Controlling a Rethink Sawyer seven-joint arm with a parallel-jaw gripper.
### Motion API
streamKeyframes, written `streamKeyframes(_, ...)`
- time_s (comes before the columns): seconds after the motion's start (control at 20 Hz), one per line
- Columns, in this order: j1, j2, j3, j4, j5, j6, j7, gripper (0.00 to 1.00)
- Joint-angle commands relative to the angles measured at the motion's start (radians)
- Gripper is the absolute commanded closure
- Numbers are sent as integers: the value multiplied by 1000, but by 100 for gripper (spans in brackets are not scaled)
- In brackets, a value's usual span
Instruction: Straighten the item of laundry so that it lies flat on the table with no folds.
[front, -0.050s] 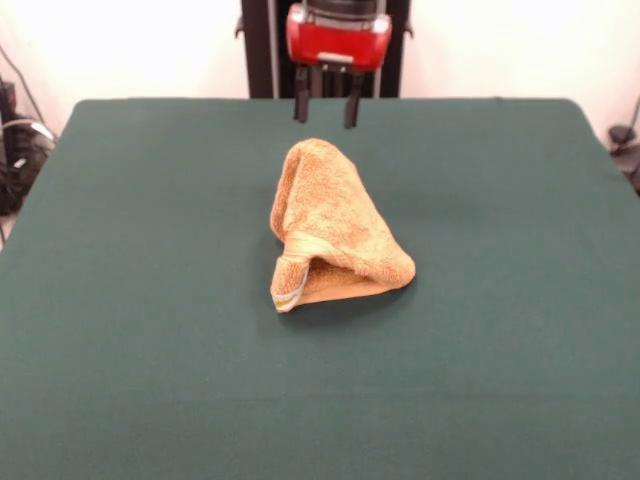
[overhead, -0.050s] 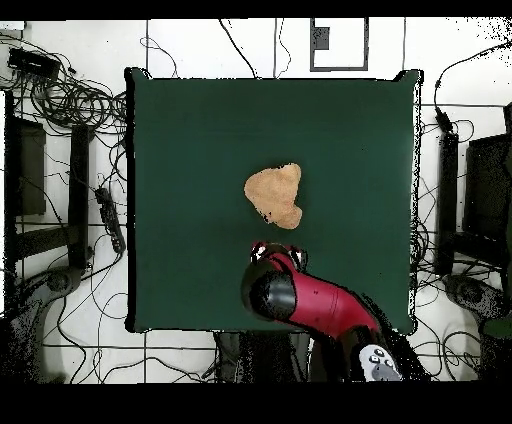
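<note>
The claw (front, -0.050s: 325, 108) hangs above the table's far side with its two dark fingers (front, -0.050s: 301, 106) parted and nothing between them; it is open and clear of the cloth. It is carried by a red and black arm (overhead, -0.050s: 320, 305), which in the overhead view reaches in over the table edge nearest the robot's base, the red wrist housing (front, -0.050s: 338, 38) sitting directly above the fingers. Just in front of the claw, apart from it and not touched, lies the item of laundry (front, -0.050s: 335, 225), an orange-tan terry towel. It is not flat: it is bunched into a raised, roughly cone-like heap, with one flap folded over so that a pocket opens at its lower edge, where a pale border band and a small white tag (front, -0.050s: 287, 298) show. The towel sits near the middle of the table (front, -0.050s: 130, 300), whose dark green top extends well beyond it on every side. Cables (overhead, -0.050s: 70, 100) lie on the floor around the table.
</note>
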Motion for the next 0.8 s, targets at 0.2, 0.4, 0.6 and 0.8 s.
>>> streamKeyframes(0.2,-35,174,146,-137,-68,-68,97,0)
streamKeyframes(0.4,-46,212,156,-166,-81,-66,100,0)
streamKeyframes(0.6,-48,213,157,-162,-90,-73,119,0)
streamKeyframes(0.8,-55,217,165,-158,-102,-82,129,0)
